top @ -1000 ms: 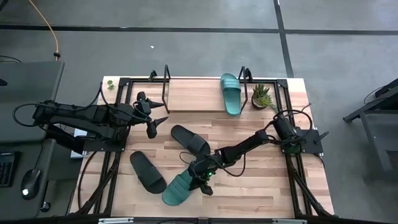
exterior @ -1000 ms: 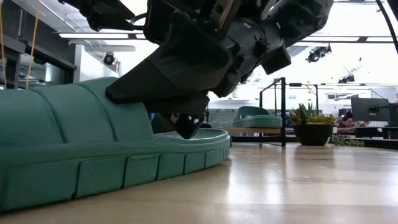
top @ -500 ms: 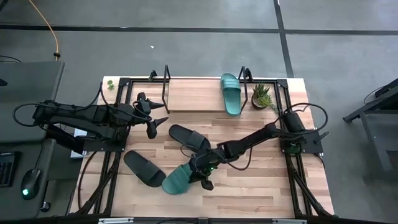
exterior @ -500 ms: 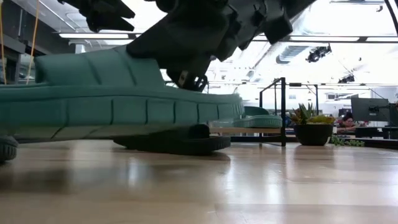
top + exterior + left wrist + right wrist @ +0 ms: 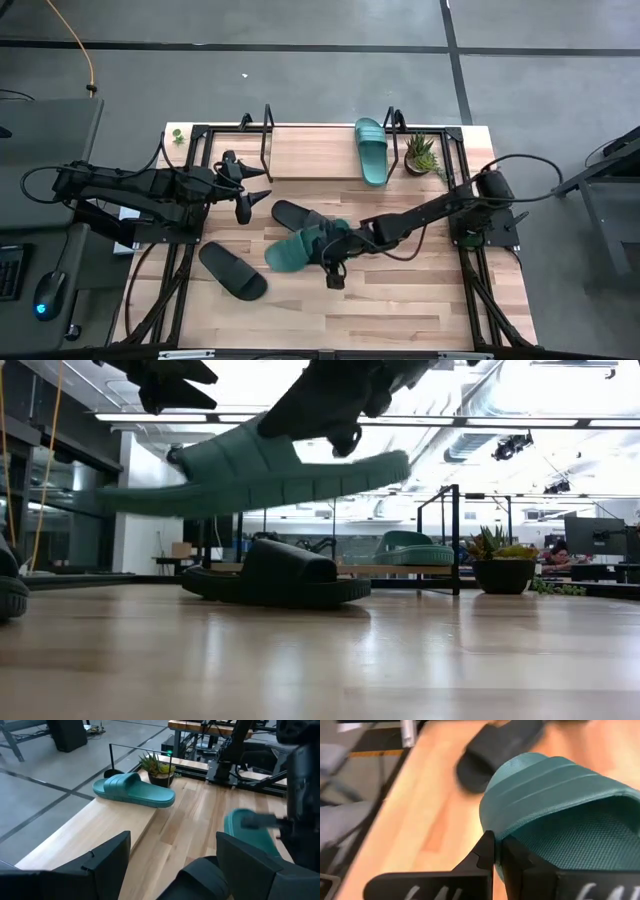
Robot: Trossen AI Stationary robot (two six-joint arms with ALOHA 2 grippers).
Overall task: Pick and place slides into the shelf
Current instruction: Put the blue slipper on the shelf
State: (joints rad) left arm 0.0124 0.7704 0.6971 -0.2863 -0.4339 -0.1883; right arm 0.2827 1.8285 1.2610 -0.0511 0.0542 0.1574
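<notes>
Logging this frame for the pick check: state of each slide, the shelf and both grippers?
Held teal slide: lifted off the table, clamped at its strap.
Teal slide on shelf: resting flat on the board.
Black slide, centre: on the table.
Black slide, left: on the table.
Shelf: holds one slide.
Right gripper: shut on held teal slide.
Left gripper: open, empty, beside the shelf.

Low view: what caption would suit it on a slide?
Right hand lifts a teal slide above a black slide on the table.
</notes>
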